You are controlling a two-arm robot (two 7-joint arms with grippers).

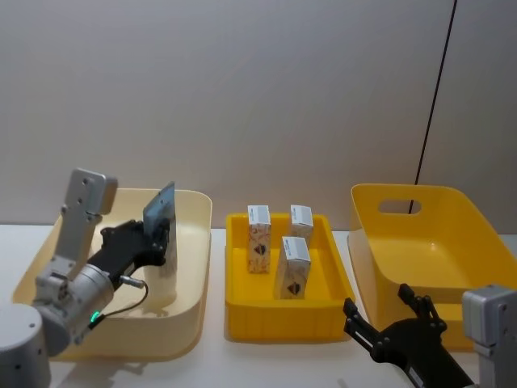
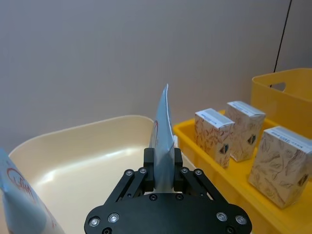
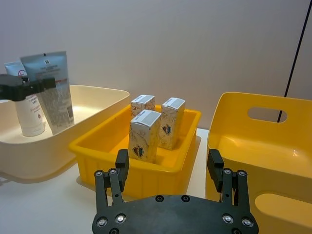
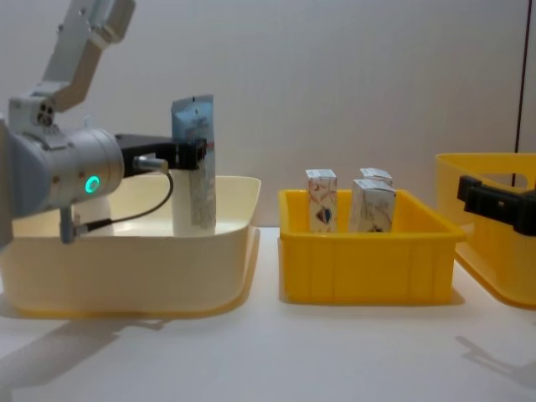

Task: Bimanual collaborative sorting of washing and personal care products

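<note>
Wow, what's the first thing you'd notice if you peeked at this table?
The left claw stands out first: it is shut on a pale blue tube, holding it upright over the cream bin on the robot's left. Next come three small white cartons standing in the yellow tray in the middle. The right claw hangs open in front of the big yellow bin on the right.
</note>
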